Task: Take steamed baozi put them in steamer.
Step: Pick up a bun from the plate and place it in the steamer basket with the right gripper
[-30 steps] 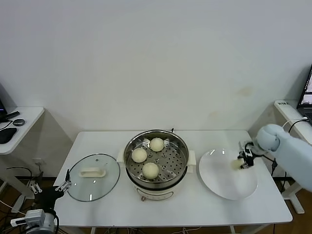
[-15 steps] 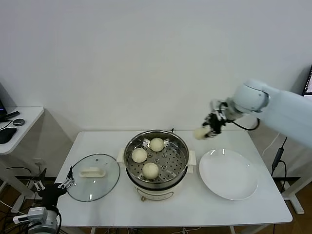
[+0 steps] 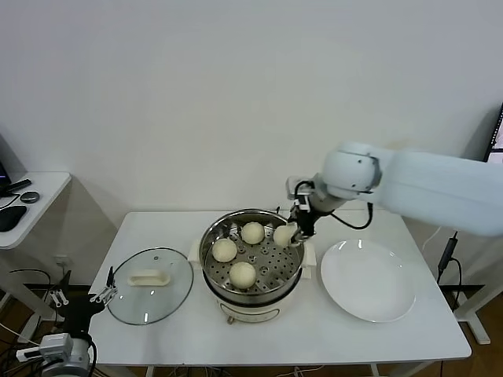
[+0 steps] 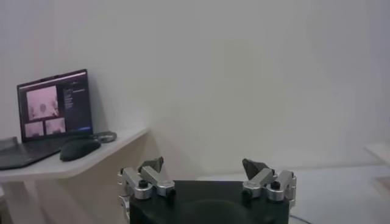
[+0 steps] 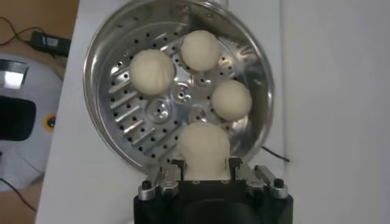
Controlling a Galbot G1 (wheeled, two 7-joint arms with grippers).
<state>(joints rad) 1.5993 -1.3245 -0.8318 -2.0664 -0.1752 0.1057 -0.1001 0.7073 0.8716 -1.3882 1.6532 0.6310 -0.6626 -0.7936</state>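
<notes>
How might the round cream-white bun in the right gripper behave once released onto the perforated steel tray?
The round cream-white bun, held by the right gripper above the shiny steel steamer, looks soft, so probably light and squashable. Being round, it may roll slightly, though the perforated tray looks flat and three buns already sit there.

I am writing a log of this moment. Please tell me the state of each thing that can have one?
Steamer: open, lid off, three baozi on its tray.
Fourth baozi: held above the steamer's rim.
Right claw: shut on the fourth baozi.
Left claw: open, idle, raised at the table's left front.
Glass lid: lying on the table.
Plate: empty.
</notes>
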